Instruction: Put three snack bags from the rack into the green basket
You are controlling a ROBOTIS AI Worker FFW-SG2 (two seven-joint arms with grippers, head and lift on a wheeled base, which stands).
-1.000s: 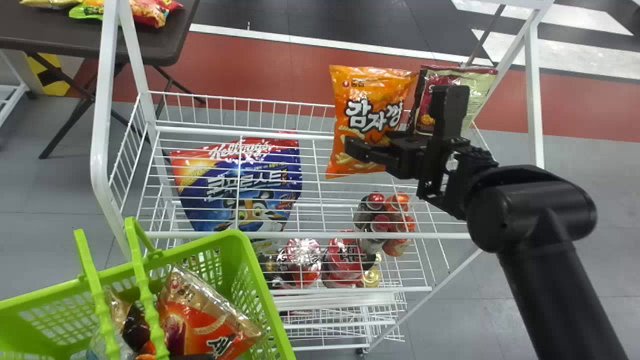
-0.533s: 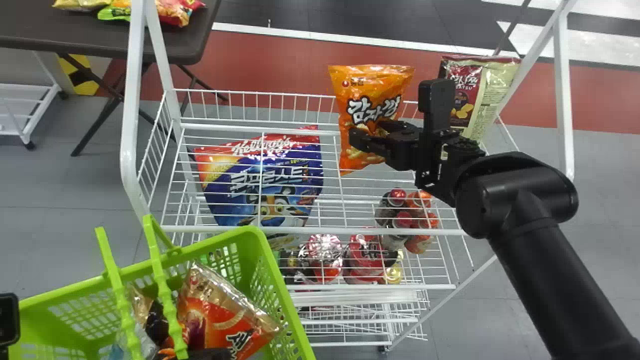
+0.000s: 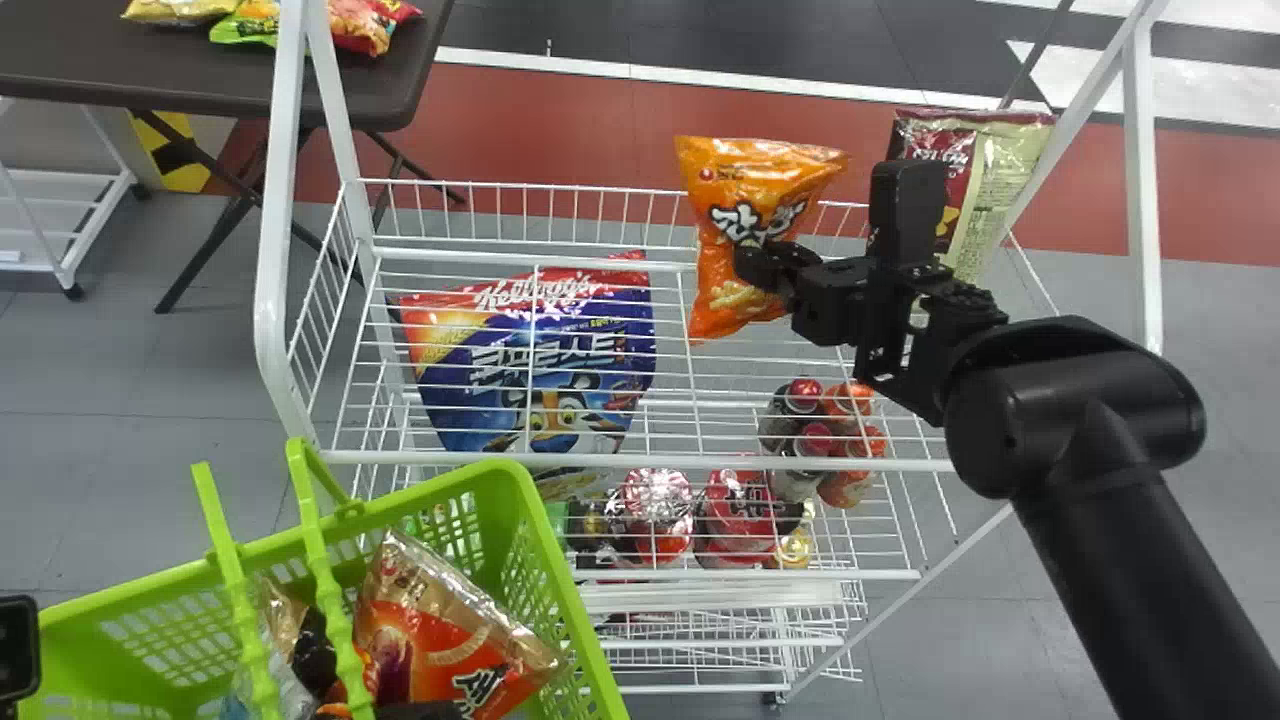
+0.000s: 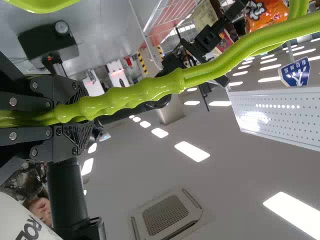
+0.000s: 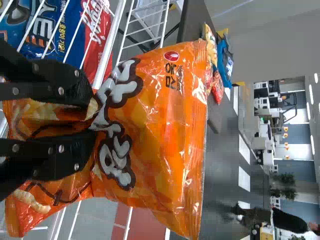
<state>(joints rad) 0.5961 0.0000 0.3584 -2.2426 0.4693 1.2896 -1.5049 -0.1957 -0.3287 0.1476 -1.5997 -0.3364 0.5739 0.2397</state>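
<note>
Right claw (image 3: 762,264) is pinching orange bag (image 3: 765,172), rack (image 3: 270,300) standing below, dark table (image 3: 200,75) beyond; left claw (image 3: 18,650) is gripping basket handles (image 3: 322,570).

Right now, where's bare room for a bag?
On the rack, right of the blue cereal bag and below the orange bag; also in the green basket, left end. Crowded: the basket's middle, with snack bags, and around the maroon bag.
</note>
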